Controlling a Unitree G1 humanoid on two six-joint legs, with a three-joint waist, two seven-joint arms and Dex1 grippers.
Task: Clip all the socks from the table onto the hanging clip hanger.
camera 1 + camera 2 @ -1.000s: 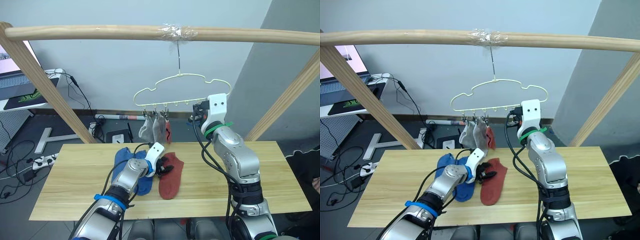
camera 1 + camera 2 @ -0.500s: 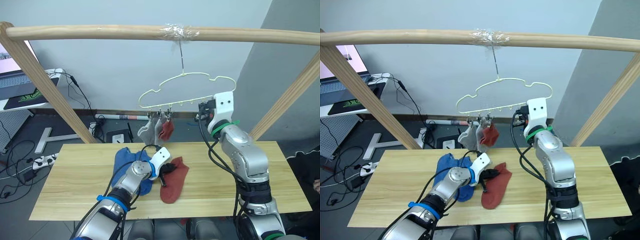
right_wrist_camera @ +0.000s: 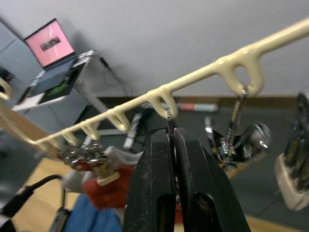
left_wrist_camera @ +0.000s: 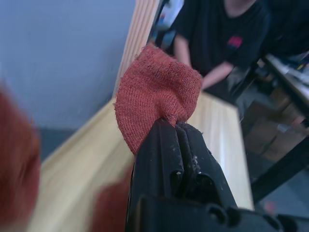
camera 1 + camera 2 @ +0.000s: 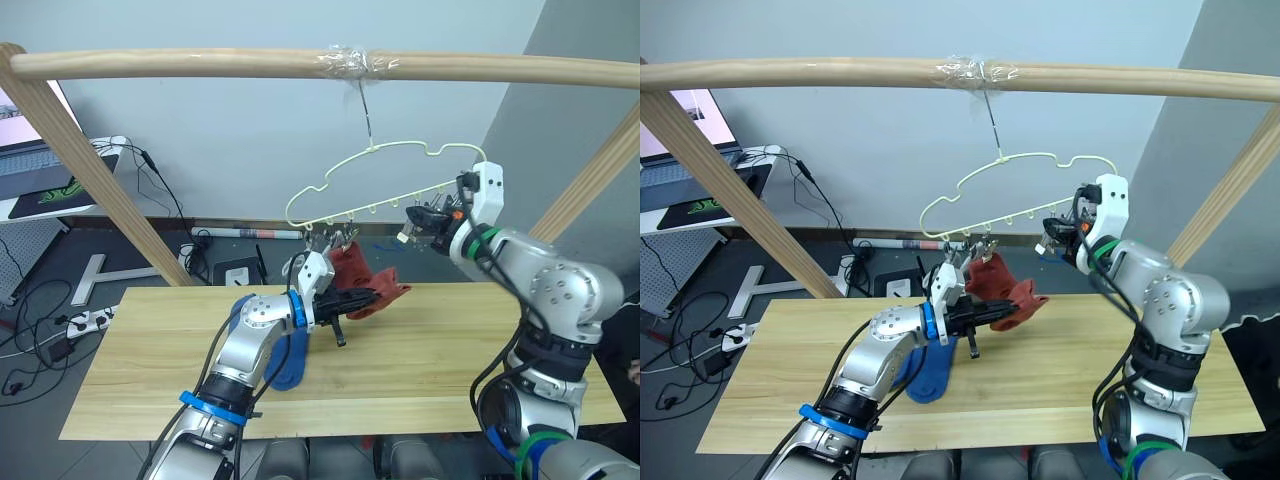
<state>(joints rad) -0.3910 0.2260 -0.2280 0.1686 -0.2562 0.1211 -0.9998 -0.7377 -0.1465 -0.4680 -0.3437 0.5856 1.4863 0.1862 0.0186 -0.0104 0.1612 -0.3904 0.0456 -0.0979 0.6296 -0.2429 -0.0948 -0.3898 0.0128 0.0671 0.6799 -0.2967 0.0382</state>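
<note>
You're pinching a rust red sock (image 5: 378,296) in the left hand (image 5: 362,300), lifting it off the surface (image 5: 440,350); right hand (image 5: 425,217) is pinching a clip on the clip hanger (image 5: 380,165).

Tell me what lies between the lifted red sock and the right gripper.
In the left eye view, between the red sock in the left gripper and the right gripper on the clip hanger is only open air, with the floor behind.

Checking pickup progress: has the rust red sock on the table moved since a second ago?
Yes. The rust red sock has come up off the table, pinched in the left hand, and hangs just below the clip hanger.
</note>
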